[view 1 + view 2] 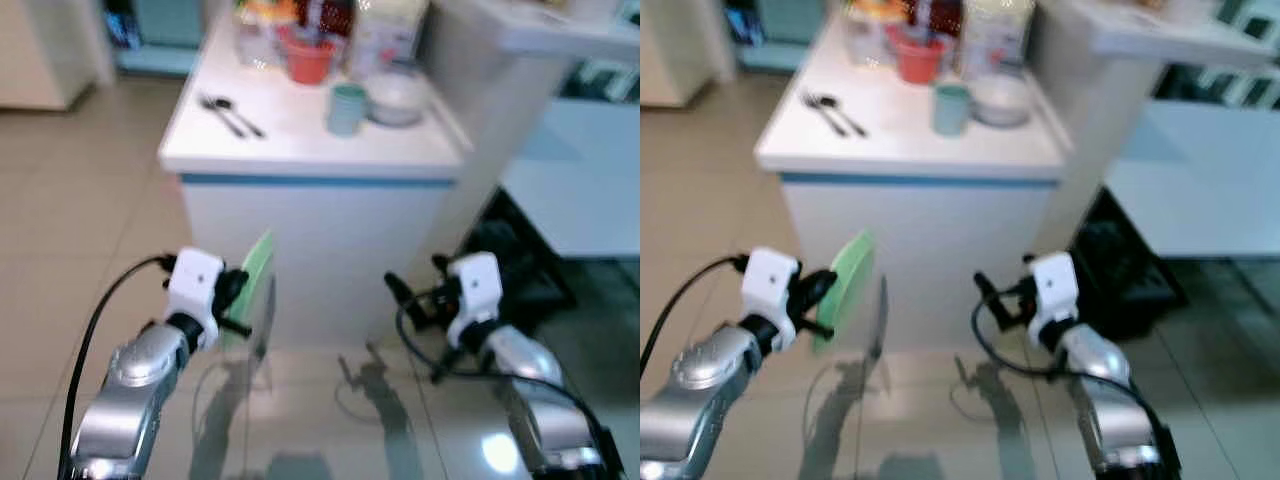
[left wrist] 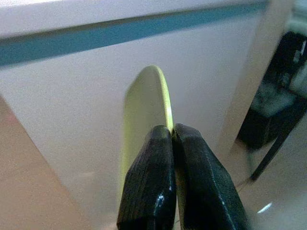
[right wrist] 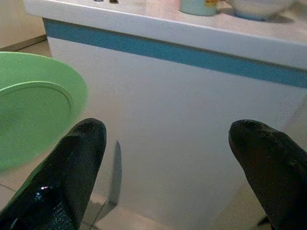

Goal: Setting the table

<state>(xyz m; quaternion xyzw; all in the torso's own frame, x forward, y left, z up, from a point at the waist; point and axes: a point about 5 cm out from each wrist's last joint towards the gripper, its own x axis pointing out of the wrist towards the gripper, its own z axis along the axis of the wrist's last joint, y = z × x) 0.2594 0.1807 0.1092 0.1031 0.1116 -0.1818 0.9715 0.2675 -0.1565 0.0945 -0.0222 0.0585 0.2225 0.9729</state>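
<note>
The green plate (image 1: 256,280) is held on edge, upright and slightly tilted, pinched by its rim in the left gripper (image 2: 171,136), whose two black fingers are pressed together on that thin rim. From the right wrist view the plate's face shows a smooth, matte, round disc with a raised inner ring. It hangs in the air ahead of the left gripper, just short of the white counter's (image 1: 300,140) front panel and well below its top edge.

The right gripper (image 3: 168,143) hangs level with the left one, off to its right, its rounded glossy fingers spread wide apart with nothing between them. An open gap lies between the two grippers, with only the counter's plain front wall behind it.

The counter is a smooth white block with a blue stripe running just under its top lip; its front edge is straight and its corners are rounded. Above and beyond the grippers, near that front edge, the top has bare space. Further back lie a dark fork and spoon towards the left, a pale teal cup (image 1: 346,108) beside a white bowl (image 1: 397,98), and an orange-red cup (image 1: 308,60) among blurred jars at the back. The beige tiled floor (image 1: 70,190) lies beyond the left gripper's outer side; glossy floor beneath the grippers shows their shadows.
</note>
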